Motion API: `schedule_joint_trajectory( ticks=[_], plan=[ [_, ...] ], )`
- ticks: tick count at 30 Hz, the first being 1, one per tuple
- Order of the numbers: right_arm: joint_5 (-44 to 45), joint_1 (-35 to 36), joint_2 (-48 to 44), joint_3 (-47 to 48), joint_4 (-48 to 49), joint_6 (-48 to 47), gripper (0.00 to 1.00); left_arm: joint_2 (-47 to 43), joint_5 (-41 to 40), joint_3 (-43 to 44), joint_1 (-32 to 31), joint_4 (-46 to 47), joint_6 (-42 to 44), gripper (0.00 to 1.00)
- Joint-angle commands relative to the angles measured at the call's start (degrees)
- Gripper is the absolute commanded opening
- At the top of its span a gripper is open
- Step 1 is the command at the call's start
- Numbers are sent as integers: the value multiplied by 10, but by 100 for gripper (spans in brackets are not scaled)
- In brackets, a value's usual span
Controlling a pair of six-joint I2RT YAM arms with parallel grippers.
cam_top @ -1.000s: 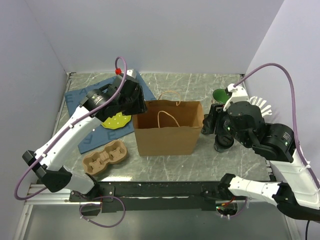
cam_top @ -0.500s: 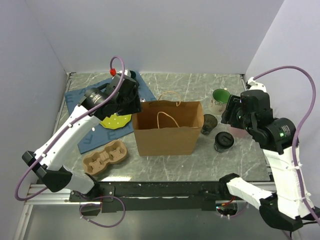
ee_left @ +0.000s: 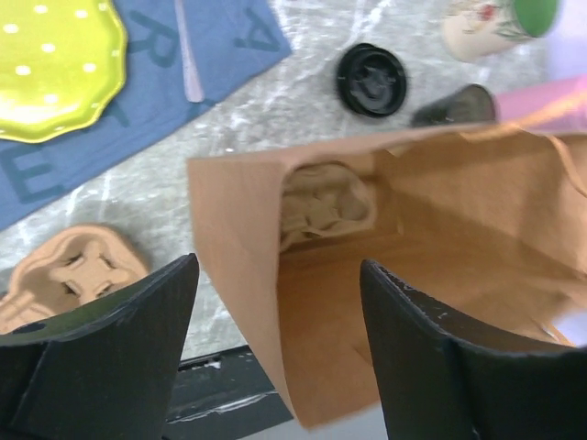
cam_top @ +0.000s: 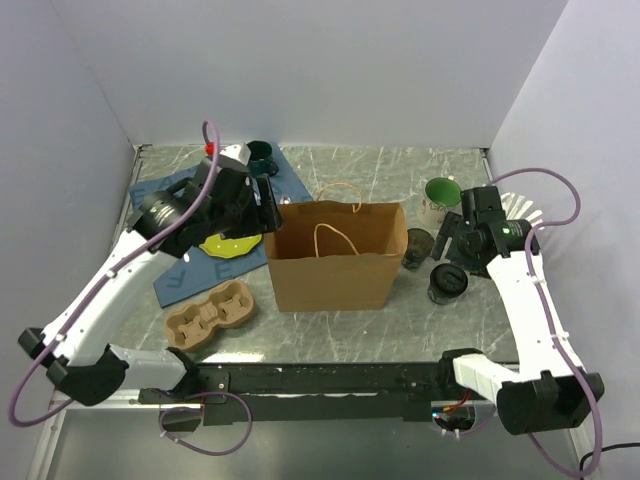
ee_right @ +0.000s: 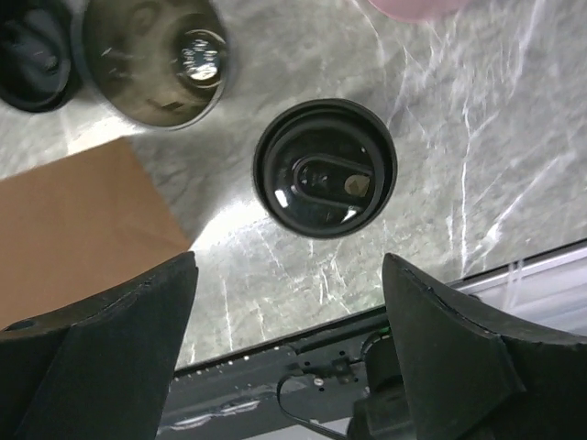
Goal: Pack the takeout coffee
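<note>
The takeout coffee (cam_top: pixel 447 283), a short dark cup with a glossy black lid, stands right of the brown paper bag (cam_top: pixel 335 260). In the right wrist view it (ee_right: pixel 324 168) sits just ahead of the gap between my fingers. My right gripper (cam_top: pixel 455 250) hovers over it, open and empty (ee_right: pixel 289 261). My left gripper (cam_top: pixel 270 212) is open at the bag's left rim. In the left wrist view (ee_left: pixel 278 266) one finger is outside the bag's wall (ee_left: pixel 238 275) and the other over the open inside. A moulded cup carrier (ee_left: pixel 326 206) lies in the bag.
A lidless dark cup (cam_top: pixel 418 247) and a white mug with green inside (cam_top: pixel 438 195) stand by the coffee. Another round black lid (ee_left: pixel 371 80) lies behind the bag. At left are a cardboard carrier (cam_top: pixel 210 313), a yellow plate (cam_top: pixel 228 243), a blue mat (cam_top: pixel 175 280) and a dark green mug (cam_top: pixel 260 155).
My right arm has swung down and away from the camera, and its gripper now hangs over the coffee. My left arm has shifted slightly left at the bag's rim. The bag has not moved.
</note>
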Motion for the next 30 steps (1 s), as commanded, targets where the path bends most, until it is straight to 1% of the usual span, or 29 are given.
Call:
schedule_joint_trajectory(
  ticks=[1,5,6,8,12,20,30],
  plan=[
    [14,-14,18,-22,65,46,90,-36,45,-17,1,46,6,79],
    [45,-15,45,-43,83,86,91,-52,70,-33,1,50,0,80],
    [65,-16,49,-45,84,90,90,-55,76,-40,1,52,0,80],
    [76,-19,51,-56,90,98,90,-63,80,-46,1,54,-1,80],
    [78,-32,50,-74,100,97,91,-72,81,-52,1,48,1,81],
    [60,-33,54,-106,126,101,90,-85,76,-59,1,35,4,81],
    [61,-33,64,-113,130,104,89,-88,82,-71,1,38,-1,82]
  ],
)
